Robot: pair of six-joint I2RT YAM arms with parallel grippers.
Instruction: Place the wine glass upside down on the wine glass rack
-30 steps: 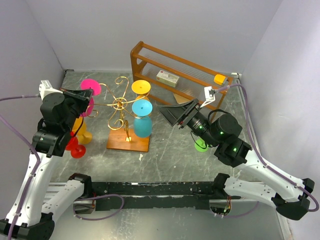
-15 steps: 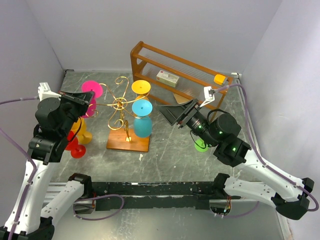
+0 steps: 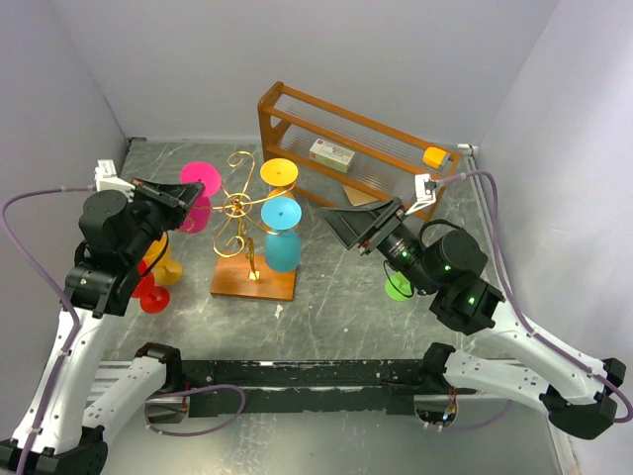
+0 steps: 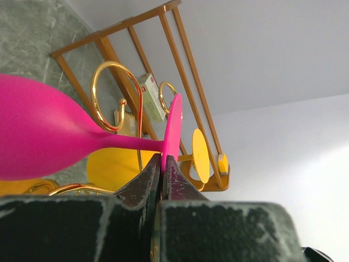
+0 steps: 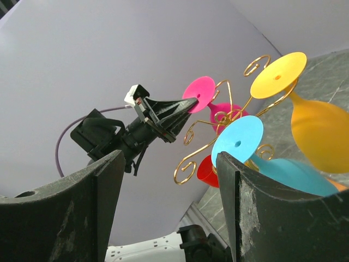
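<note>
We have the left gripper (image 4: 162,164) pinched shut on the edge of the pink wine glass (image 4: 38,136) foot disc. That grip leaves the stem bare for a scroll to catch, foot up and bowl down. The glass is just left of the wine glass rack (image 3: 237,205), foot about level with the gold arms. We can't tell if the stem touches the wire yet. The yellow glass (image 3: 279,173) and blue glass (image 3: 282,233) hang on the rack's right side, so we judge the left arm is the target. The right gripper (image 3: 358,224) is spread wide and empty, right of the rack, out of the approach path.
</note>
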